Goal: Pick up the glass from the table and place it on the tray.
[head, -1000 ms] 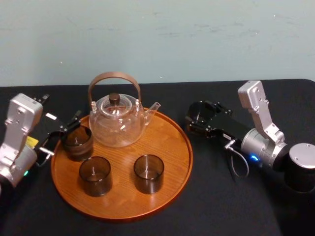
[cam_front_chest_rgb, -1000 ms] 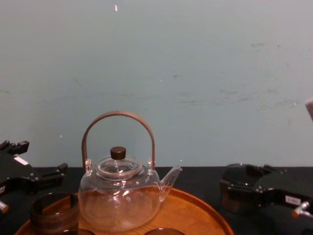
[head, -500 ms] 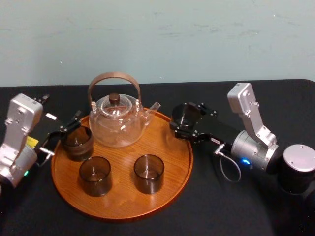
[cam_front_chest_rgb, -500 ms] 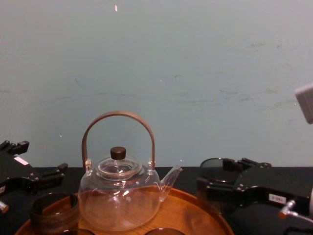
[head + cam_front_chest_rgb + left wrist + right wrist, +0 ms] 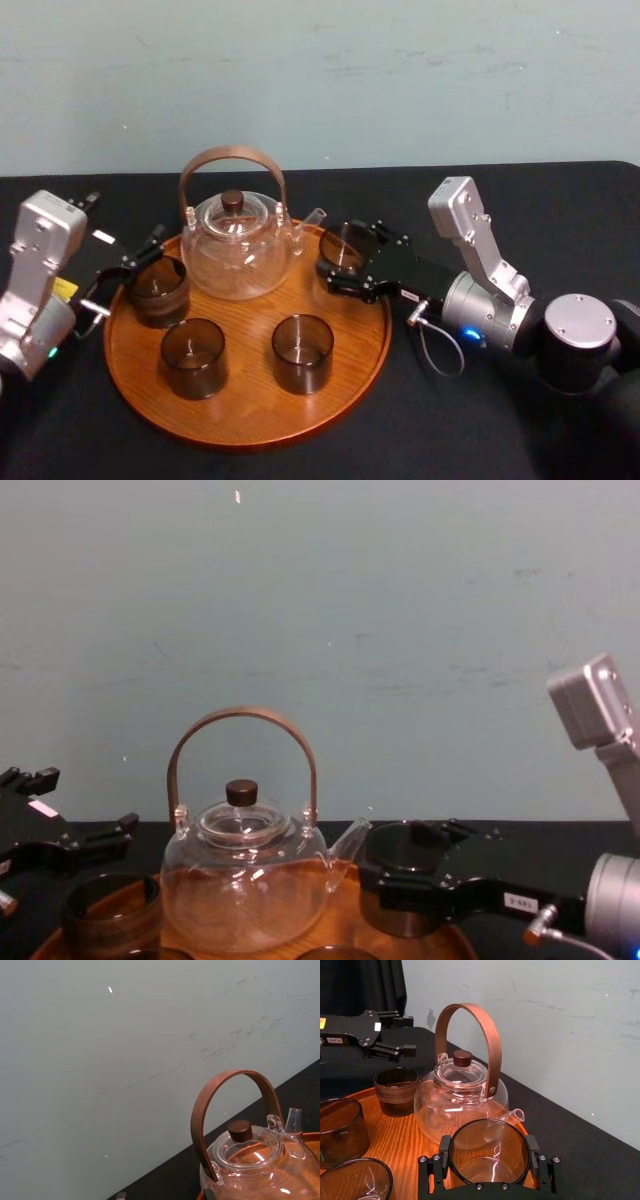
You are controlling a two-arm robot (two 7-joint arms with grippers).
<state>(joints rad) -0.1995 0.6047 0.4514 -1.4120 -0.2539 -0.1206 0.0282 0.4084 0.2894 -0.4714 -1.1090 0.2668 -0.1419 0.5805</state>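
We see right tool (image 5: 342, 264) pinching glass (image 5: 347, 246) just inside tray (image 5: 250, 412) right rim, near teapot (image 5: 238, 252) spout; bare wood in front; left tool (image 5: 132, 262) spread at left rim.

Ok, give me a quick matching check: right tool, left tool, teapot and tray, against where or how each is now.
1 right tool
2 left tool
3 teapot
4 tray

A on the black table
B open, at the tray's left edge
C shut on a glass at the tray's back right
D at the tray's back

Pairs: 1-C, 2-B, 3-D, 4-A
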